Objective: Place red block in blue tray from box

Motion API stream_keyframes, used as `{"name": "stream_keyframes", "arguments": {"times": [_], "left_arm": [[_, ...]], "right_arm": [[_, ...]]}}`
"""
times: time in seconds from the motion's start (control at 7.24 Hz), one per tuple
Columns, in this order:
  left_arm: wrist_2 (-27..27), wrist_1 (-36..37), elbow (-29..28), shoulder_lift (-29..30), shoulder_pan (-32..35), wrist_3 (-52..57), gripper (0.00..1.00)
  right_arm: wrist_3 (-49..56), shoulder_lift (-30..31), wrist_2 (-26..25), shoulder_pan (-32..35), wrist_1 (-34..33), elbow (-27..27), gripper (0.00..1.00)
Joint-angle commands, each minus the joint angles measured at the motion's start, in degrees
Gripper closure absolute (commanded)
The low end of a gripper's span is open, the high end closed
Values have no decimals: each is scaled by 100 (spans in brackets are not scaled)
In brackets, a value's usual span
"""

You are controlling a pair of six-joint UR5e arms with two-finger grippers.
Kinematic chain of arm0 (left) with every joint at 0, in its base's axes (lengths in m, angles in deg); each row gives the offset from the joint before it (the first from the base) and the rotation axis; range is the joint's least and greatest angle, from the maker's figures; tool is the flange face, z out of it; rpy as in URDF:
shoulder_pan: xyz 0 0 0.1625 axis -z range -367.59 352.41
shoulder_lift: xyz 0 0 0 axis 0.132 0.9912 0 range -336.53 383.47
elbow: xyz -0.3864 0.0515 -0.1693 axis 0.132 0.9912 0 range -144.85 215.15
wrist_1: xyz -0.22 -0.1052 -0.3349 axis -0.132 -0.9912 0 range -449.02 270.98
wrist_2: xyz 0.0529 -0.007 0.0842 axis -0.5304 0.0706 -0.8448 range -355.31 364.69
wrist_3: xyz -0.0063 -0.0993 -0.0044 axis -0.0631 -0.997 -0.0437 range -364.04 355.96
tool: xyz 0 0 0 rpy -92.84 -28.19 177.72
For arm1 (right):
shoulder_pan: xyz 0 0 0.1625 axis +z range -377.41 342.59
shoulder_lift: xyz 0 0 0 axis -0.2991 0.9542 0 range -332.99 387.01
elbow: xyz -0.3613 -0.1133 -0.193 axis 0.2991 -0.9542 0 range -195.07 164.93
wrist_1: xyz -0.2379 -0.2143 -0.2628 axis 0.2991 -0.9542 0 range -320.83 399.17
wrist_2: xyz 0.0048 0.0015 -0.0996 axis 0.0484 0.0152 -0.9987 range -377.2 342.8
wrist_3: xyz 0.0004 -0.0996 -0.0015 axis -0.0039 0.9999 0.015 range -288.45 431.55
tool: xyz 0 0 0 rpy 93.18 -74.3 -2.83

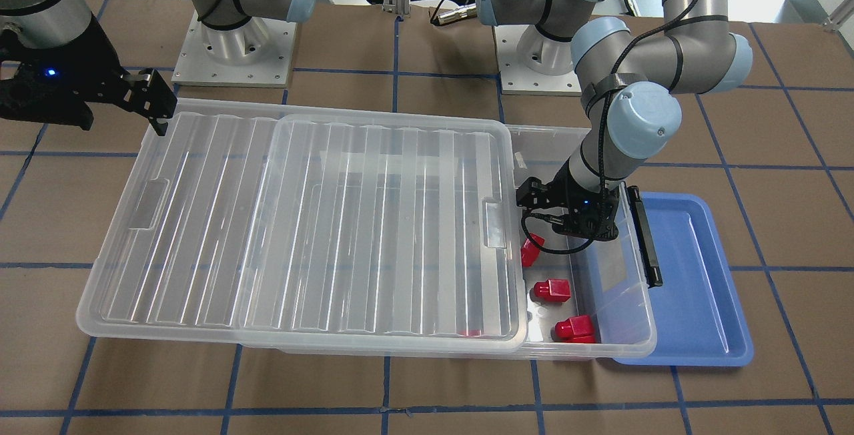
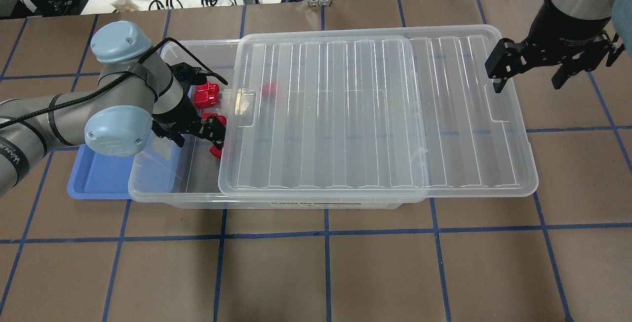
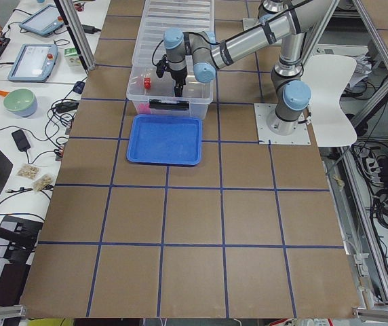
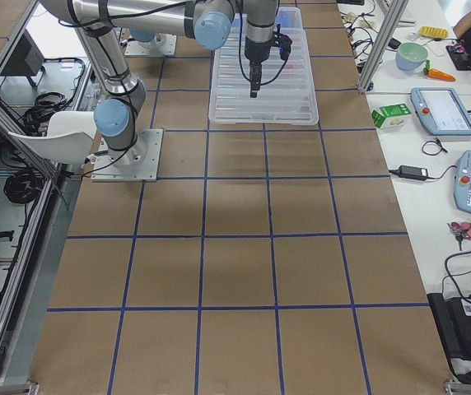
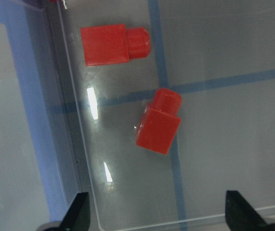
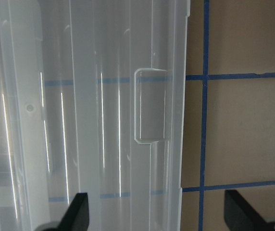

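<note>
1. The red block (image 5: pixel 158 122) lies on the box (image 1: pixel 634 288) floor, in the uncovered end.
2. Left gripper (image 5: pixel 159 214) hangs right above it, spread wide, holding nothing.
3. Blue tray (image 1: pixel 694 275) sits just beside that end.
4. Right gripper (image 2: pixel 531 79) is spread too, over the lid (image 1: pixel 373 221)'s far edge.

Box (image 1: pixel 624 301): a large clear bin. I see its ribbed lid (image 1: pixel 333 221) slid toward the robot's right, so the left end stands open. Red block (image 5: pixel 158 122): bright and angular, lying askew on the bin floor in my left wrist view. Look-alike blocks (image 1: pixel 551 290) lie near it. Blue tray (image 1: pixel 694 275): shallow, flat on the table, just beside the box's clip-handle end.
</note>
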Motion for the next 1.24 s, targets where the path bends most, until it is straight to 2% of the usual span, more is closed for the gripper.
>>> {"name": "stream_keyframes", "arguments": {"times": [0.0, 1.11], "left_arm": [[24, 45, 39, 110, -14, -20, 0], [42, 335, 30, 524, -67, -2, 0]], "right_arm": [[-23, 81, 6, 19, 8, -31, 0], [-14, 143, -11, 19, -18, 40, 0]]}}
